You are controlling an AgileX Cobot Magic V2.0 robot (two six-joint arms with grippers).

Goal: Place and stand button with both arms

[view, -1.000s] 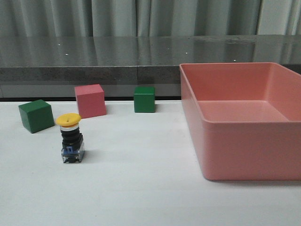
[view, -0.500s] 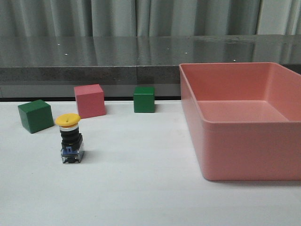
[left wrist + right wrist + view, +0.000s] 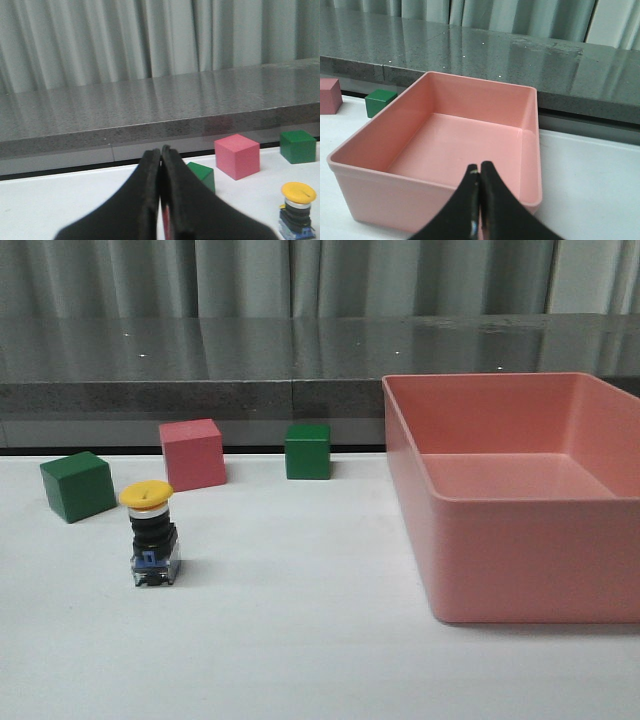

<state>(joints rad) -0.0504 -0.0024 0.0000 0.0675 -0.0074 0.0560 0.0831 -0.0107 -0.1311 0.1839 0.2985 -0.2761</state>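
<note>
Where curtains hang, white table (image 3: 320,640), grey ledge (image 3: 200,360)

Grey curtains and a dark ledge behind a white surface (image 3: 300,640)

Pleated curtains (image 3: 300,275) hang beyond the glossy speckled grey ledge (image 3: 200,355), which reflects them faintly.

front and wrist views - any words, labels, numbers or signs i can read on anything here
None can be read.
button: no legible marking on its yellow cap or blue base; any print there is too small to tell.
pink cube, the two green cubes, pink bin: plain faces, no text.
left gripper, right gripper: plain black, no labels showing.
</note>
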